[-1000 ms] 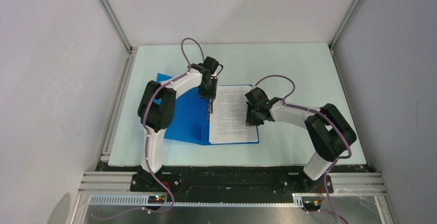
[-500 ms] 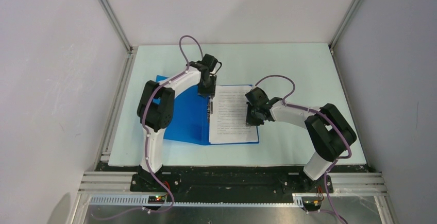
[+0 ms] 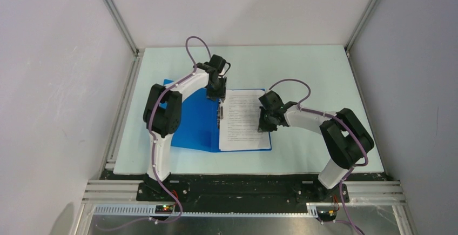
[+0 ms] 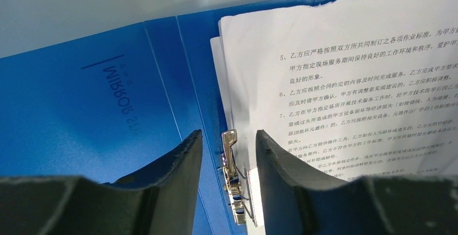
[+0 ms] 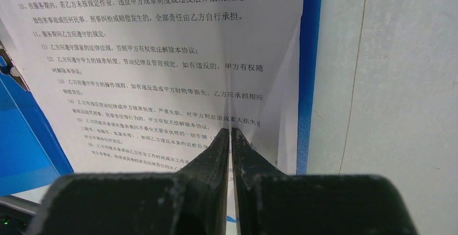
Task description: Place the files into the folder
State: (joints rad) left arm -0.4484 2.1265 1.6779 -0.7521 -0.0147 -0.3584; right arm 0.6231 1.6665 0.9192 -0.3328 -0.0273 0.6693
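**Papers lie in the open folder**

The papers (image 3: 243, 121) rest on the right cover of the open blue folder (image 3: 194, 121) on the desk (image 3: 302, 73). The left end effector (image 4: 228, 138) stands apart, straddling the metal clip (image 4: 232, 175). The right end effector (image 5: 231, 135) is pinched together on a ridge of the top sheet.

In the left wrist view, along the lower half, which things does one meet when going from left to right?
blue folder cover → one finger → metal clip → other finger → the files
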